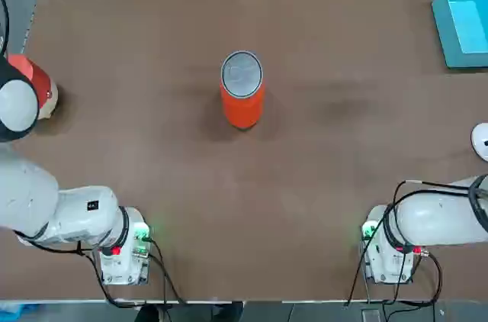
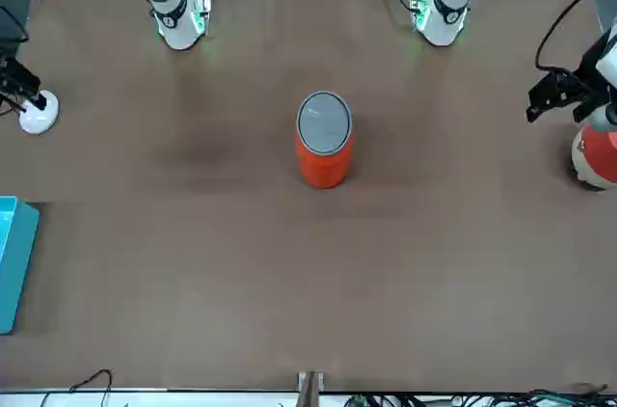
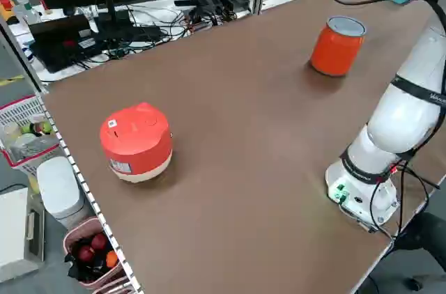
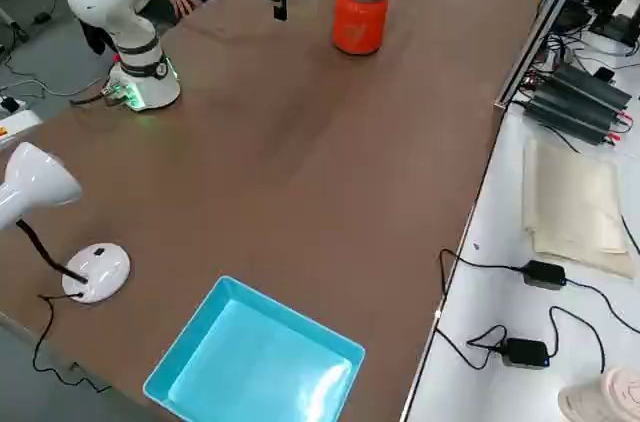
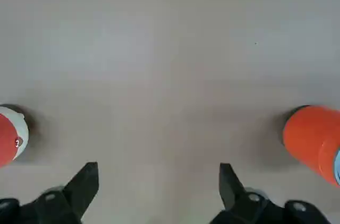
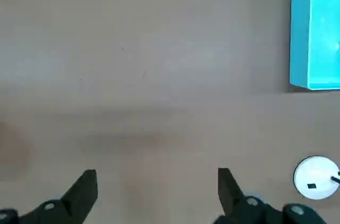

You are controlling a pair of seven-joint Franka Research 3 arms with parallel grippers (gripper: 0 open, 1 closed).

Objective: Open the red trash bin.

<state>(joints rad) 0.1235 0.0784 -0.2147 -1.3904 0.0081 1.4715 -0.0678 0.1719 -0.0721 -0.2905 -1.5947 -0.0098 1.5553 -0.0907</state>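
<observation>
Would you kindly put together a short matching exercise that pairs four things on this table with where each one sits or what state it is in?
Things:
1. red trash bin
2. blue tray
3. red-and-white rounded pot
4. left gripper

Places or states:
A. at the far corner on the robot's right
B. open, above bare table
C. upright mid-table, grey lid shut
D. near the table's edge on the robot's left

Pairs: 1-C, 2-A, 3-D, 4-B
</observation>
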